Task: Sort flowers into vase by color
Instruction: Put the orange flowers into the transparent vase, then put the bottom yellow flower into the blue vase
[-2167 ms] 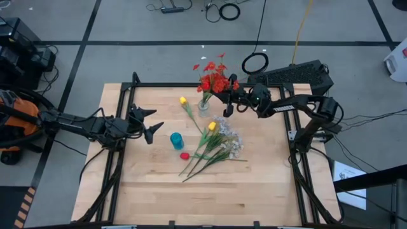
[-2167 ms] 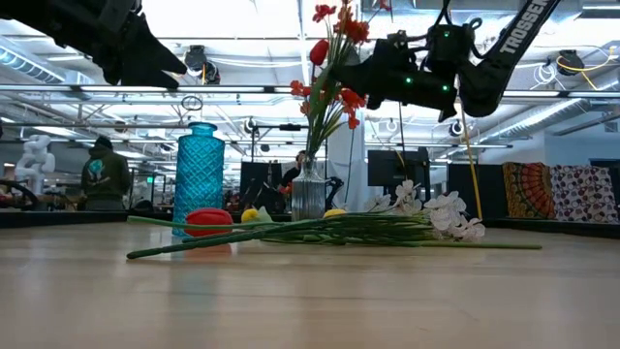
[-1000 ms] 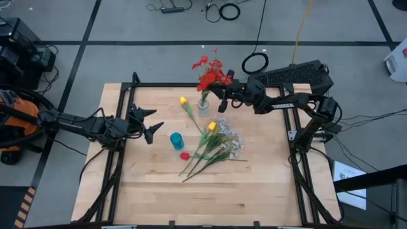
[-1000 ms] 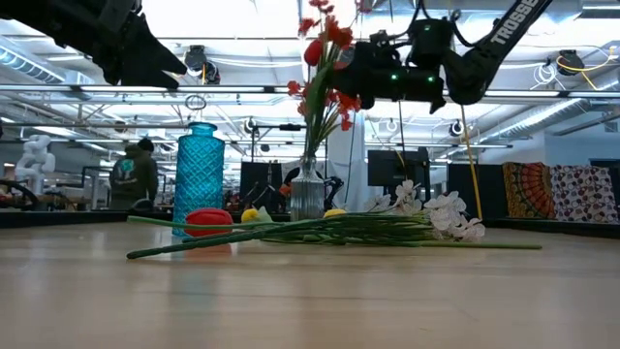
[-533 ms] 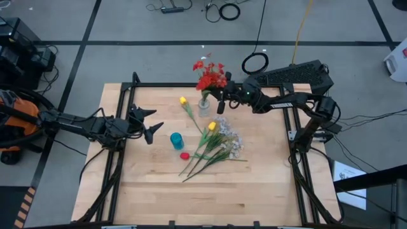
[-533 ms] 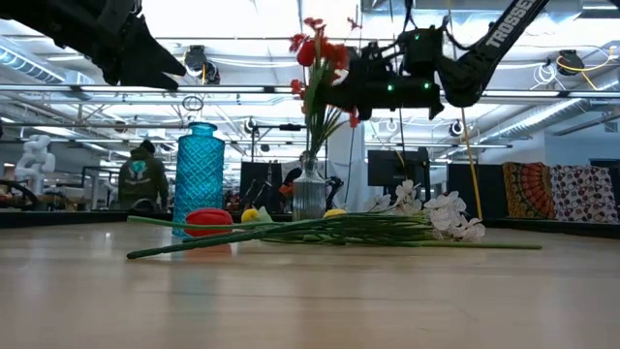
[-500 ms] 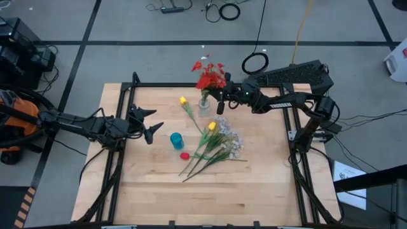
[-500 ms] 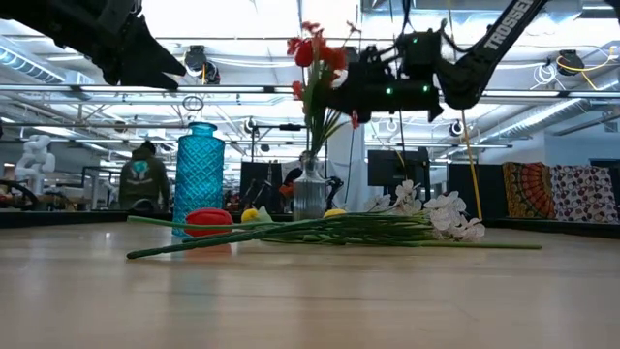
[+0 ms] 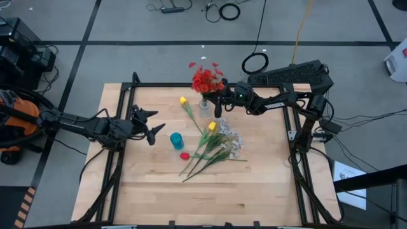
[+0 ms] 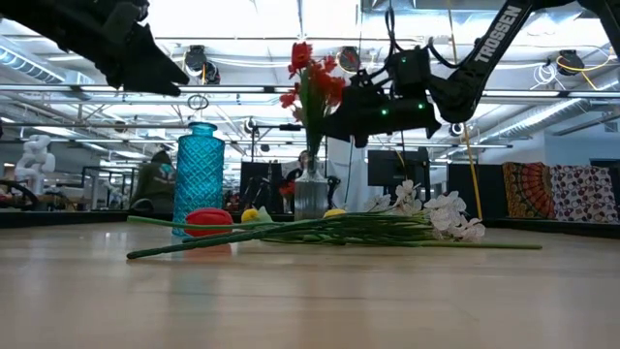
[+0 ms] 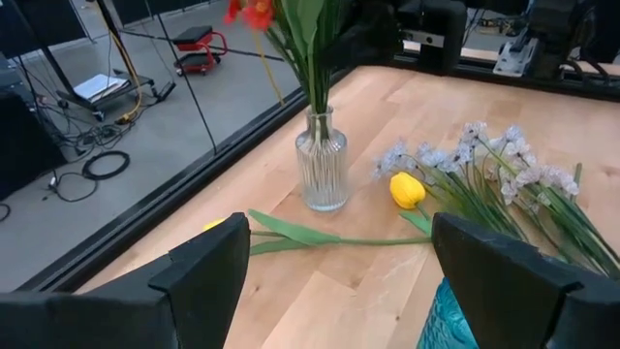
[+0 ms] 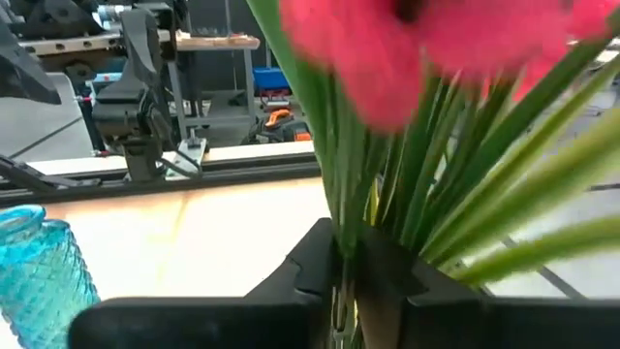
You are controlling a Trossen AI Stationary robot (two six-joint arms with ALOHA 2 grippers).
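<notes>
- High view shows the right pincer at the far middle of the table, clenched on the stalks of the red flowers, whose lower ends stand in the clear vase.
- Right wrist view confirms the grasp: the dark fingers close around the green stalks just below the blooms.
- Left pincer hangs released over the left of the table, well apart from the work.
- Blue vase stands empty near the middle; a loose red bloom lies just beside it.
- One yellow bud and pale sprays lie in a loose heap on the table, right of the blue vase; one more yellow bud lies left of the clear vase.
- Likely risks: the narrow clear vase looks light, so a sideways pull on the gripped stalks could tip it; letting go unevenly could leave the bunch leaning and topple it.
</notes>
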